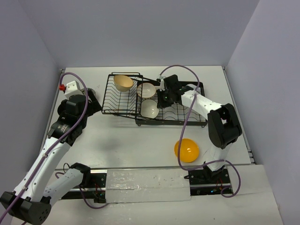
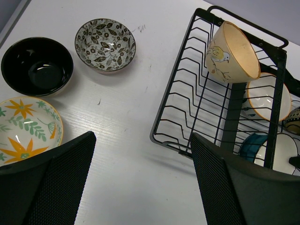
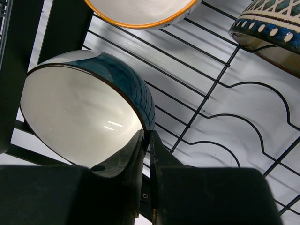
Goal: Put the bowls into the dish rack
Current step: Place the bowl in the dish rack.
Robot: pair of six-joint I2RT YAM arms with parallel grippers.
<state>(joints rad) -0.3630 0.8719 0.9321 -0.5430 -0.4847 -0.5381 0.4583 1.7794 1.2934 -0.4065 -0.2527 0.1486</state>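
The black wire dish rack [image 1: 123,105] stands at mid-table. In it a tan bowl [image 1: 123,83] leans on edge, beside a white bowl with an orange rim [image 1: 148,90] and a teal bowl with a white inside [image 1: 150,108]. My right gripper [image 3: 146,133] is down in the rack [image 3: 220,89], shut on the rim of that teal bowl [image 3: 79,108]. A blue-patterned bowl [image 3: 272,33] sits just beyond. My left gripper [image 2: 140,140] hangs open over bare table left of the rack [image 2: 187,117]. A black bowl [image 2: 37,65], a grey floral bowl [image 2: 105,44] and a yellow-flowered bowl [image 2: 26,129] stand loose there.
A bright orange-yellow bowl [image 1: 186,150] sits on the table in front of the rack, close to the right arm's base. A small white box with a red plug is part of my left arm. Walls close in the table on three sides.
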